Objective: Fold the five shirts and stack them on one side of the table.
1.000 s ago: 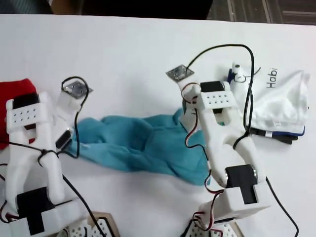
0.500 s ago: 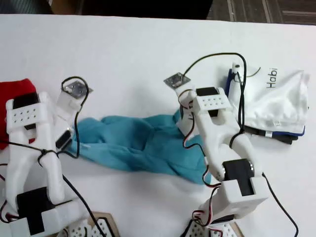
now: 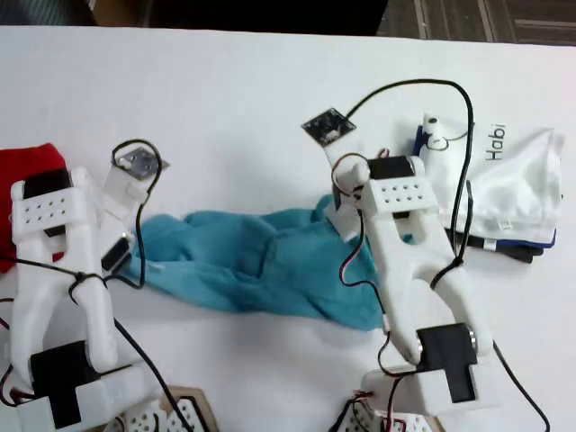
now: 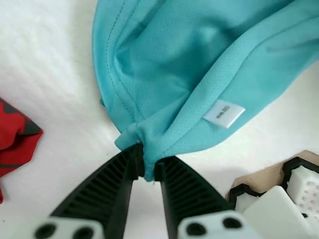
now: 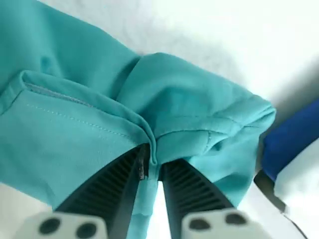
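Gripping shirt [image 3: 261, 261] with left end effector [image 4: 148, 172] and right end effector [image 5: 151, 172]; tugged back toward frame right, straightening before folding.

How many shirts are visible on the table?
5: teal shirt mid-table, red shirt at left edge, white shirt on blue shirt and black shirt at right; others may hide.

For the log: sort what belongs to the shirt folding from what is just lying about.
Job: teal shirt, gripped at both ends by left end effector and right end effector; red shirt; folded shirt stack.
Lying about: wooden board; arm cables.
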Motion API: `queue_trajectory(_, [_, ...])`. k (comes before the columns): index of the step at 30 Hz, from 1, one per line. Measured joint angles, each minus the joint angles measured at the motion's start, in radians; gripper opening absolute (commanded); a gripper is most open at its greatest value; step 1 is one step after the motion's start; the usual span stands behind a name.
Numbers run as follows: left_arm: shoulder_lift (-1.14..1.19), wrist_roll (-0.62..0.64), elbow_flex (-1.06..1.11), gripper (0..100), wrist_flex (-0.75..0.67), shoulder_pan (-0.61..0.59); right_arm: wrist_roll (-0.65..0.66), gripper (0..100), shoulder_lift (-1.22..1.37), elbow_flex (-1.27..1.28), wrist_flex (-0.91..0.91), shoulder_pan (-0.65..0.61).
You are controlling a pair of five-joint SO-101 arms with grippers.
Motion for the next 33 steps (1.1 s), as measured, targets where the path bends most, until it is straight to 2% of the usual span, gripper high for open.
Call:
queue_trajectory(4, [0.0,0.0,0.0,3,0.0,0.0,0.0,3.5,-0.003,0.003,0.031,-0.005])
queue_trajectory(9, [0.0,0.0,0.0,3,0.0,0.0,0.0,19.7,-0.003,0.003,0.078,-0.005])
queue_trajectory(14, [0.0,0.0,0.0,3,0.0,0.0,0.0,15.0,-0.003,0.003,0.095,-0.005])
queue_trajectory(31, [0.0,0.0,0.0,3,0.0,0.0,0.0,14.3,0.153,0.003,0.054,-0.005])
queue_trajectory(33, [0.0,0.0,0.0,3,0.0,0.0,0.0,10.8,0.172,0.003,0.043,-0.005])
